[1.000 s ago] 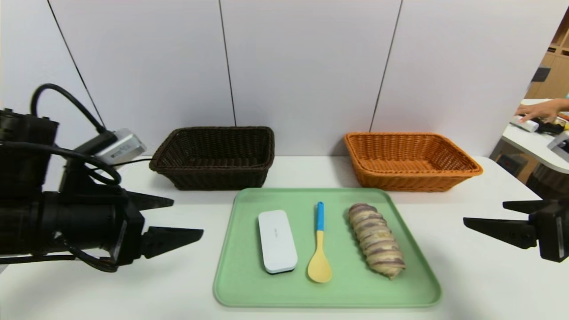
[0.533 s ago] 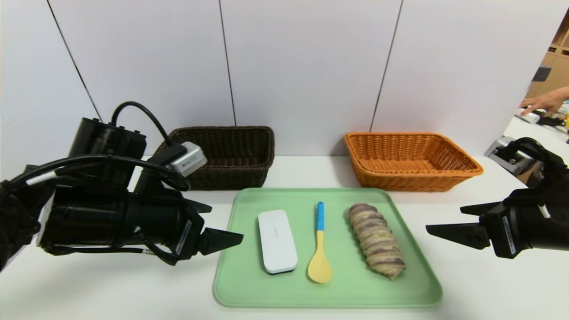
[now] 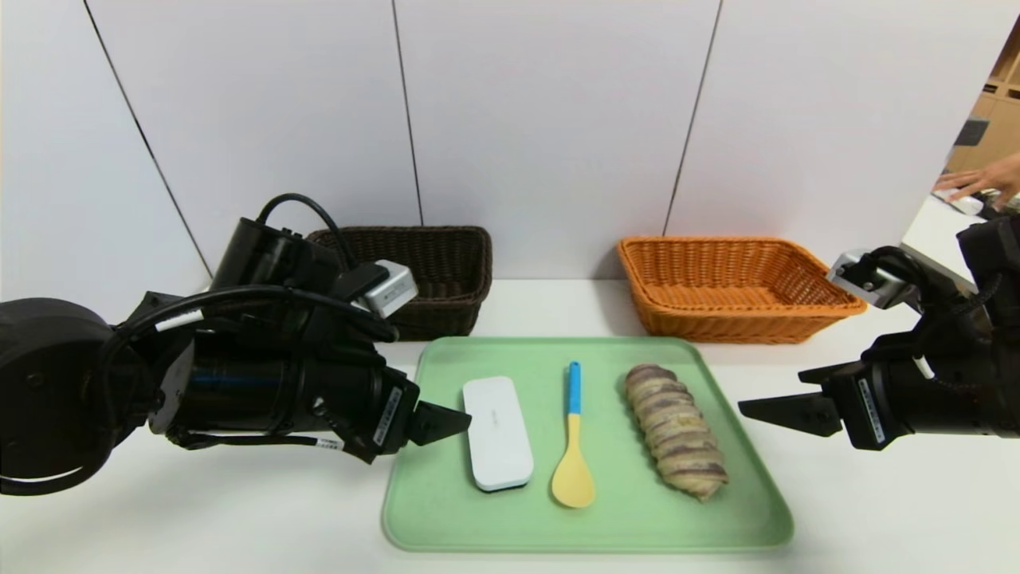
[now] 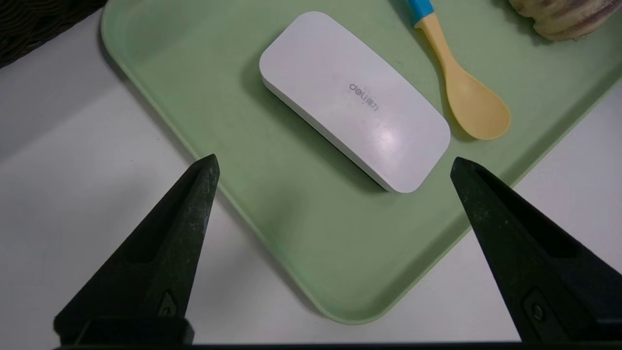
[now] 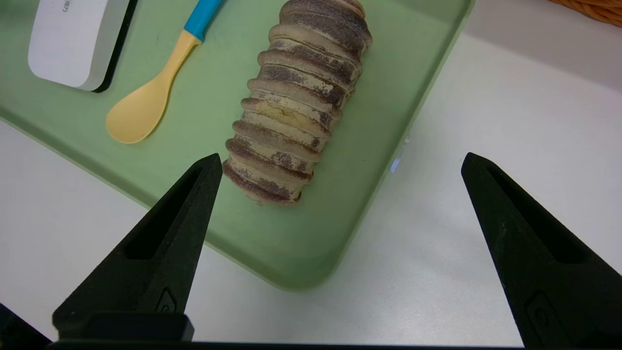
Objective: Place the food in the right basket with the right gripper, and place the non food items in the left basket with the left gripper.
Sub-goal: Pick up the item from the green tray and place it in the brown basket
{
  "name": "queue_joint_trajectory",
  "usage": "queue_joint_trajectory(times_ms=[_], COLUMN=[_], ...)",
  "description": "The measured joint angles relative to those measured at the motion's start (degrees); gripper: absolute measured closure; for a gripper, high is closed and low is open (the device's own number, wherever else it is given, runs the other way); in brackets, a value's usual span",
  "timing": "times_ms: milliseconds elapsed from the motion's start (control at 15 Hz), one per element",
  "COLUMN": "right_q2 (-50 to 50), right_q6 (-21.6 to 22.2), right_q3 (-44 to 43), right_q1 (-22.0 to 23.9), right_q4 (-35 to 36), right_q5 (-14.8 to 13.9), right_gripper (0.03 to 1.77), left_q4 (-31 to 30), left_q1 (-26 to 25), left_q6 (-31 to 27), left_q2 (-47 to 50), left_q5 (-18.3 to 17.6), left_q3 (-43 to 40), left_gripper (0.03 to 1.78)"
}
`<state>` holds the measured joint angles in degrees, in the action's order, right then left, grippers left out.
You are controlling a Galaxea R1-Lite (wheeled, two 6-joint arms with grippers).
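Observation:
On a green tray [image 3: 446, 510] lie a white case [image 3: 496, 432], a yellow spoon with a blue handle [image 3: 572, 446] and a striped twisted bread loaf [image 3: 676, 430]. Behind the tray stand the dark brown basket [image 3: 430, 279] on the left and the orange basket [image 3: 733, 287] on the right. My left gripper [image 3: 458, 414] hovers open at the tray's left edge; in its wrist view the left gripper [image 4: 334, 159] faces the case [image 4: 354, 97]. My right gripper [image 3: 771, 391] is open just off the tray's right edge. The right gripper [image 5: 340, 155] has one finger beside the loaf [image 5: 296, 107].
The white table [image 3: 159, 518] ends at a white panel wall close behind the baskets. At the far right, a person's hand [image 3: 980, 179] reaches over a separate side table. The left arm's body partly covers the dark basket's left end.
Both arms have swung inward toward the tray. The left gripper came from the table's left side to the tray's edge beside the case. The right one neared the tray. Both stayed open.

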<state>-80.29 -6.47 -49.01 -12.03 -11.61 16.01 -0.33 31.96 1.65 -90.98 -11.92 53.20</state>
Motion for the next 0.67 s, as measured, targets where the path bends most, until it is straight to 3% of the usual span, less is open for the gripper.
queue_joint_trajectory(times_ms=[200, 467, 667], right_q2=[-0.8, -1.9, -2.5], right_q6=[0.0, 0.2, 0.3], right_q3=[0.0, -0.6, -0.9], right_q1=[-0.1, -0.3, -0.5], right_q4=[0.1, 0.2, 0.1], right_q5=[0.0, 0.0, 0.1], right_gripper=[0.1, 0.1, 0.1], left_q4=[0.2, 2.7, 4.5], left_q1=[2.8, 8.2, 10.8], left_q6=[2.5, 7.9, 12.1], left_q2=[-0.9, -3.1, -4.9], left_q5=[6.4, 18.3, 24.2], left_q3=[1.3, 3.6, 5.0], left_gripper=[0.12, 0.12, 0.12])
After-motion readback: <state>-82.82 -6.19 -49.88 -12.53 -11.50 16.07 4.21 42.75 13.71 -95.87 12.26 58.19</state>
